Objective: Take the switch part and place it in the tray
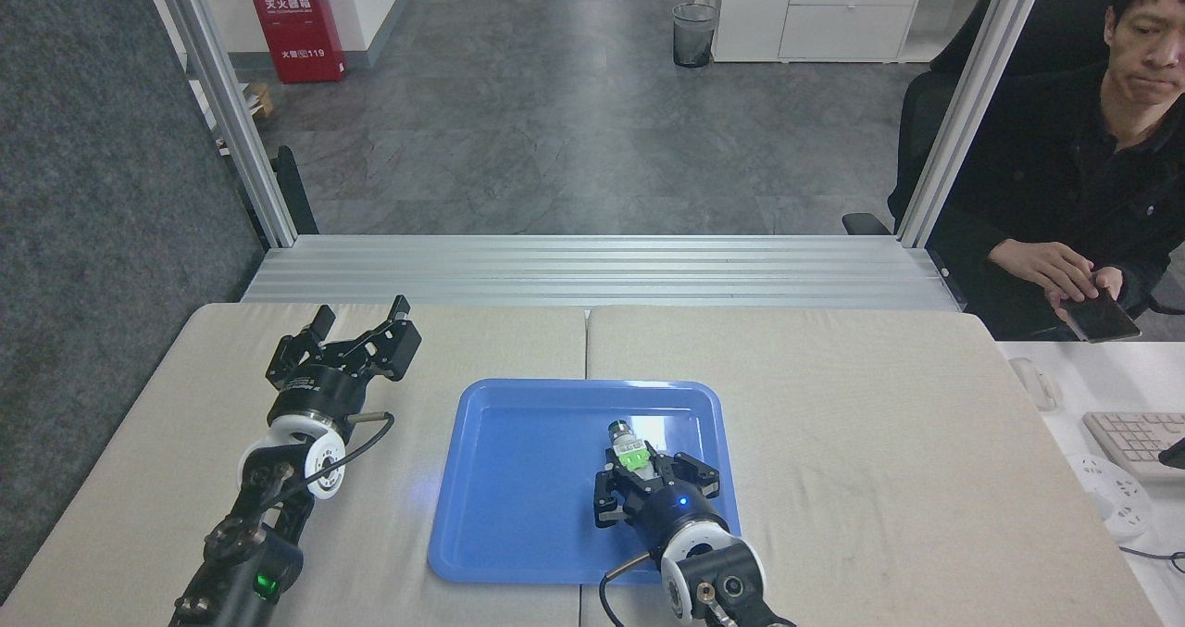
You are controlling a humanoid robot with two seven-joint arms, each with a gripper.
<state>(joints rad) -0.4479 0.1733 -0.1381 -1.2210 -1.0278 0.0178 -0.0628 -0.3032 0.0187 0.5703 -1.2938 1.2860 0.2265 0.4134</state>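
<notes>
The small white-and-grey plastic switch part (629,448), with its bright green middle piece and dark-tipped silver cylindrical end, sits clamped in the right hand (637,472) above the large shallow glossy blue plastic tray (518,479). The fingers close on the block's near end around the green piece, and the metal cylinder points away toward the tray's far rim. Whether the part already touches the tray floor cannot be told from this view.

It looks light and rigid, a hard moulded body that should not deform under the grip. The smooth plastic and the round metal end would probably slip or roll, so the flat sides of the block seem the safest place to hold it, as the hand does here. On the slick tray surface it may slide a little once let go.

Apart from the held part, the tray holds nothing; only a bright reflection shows on its floor. The left hand (359,326) rests on the beige padded bench (861,405), well apart from the tray, fingers spread and empty.
</notes>
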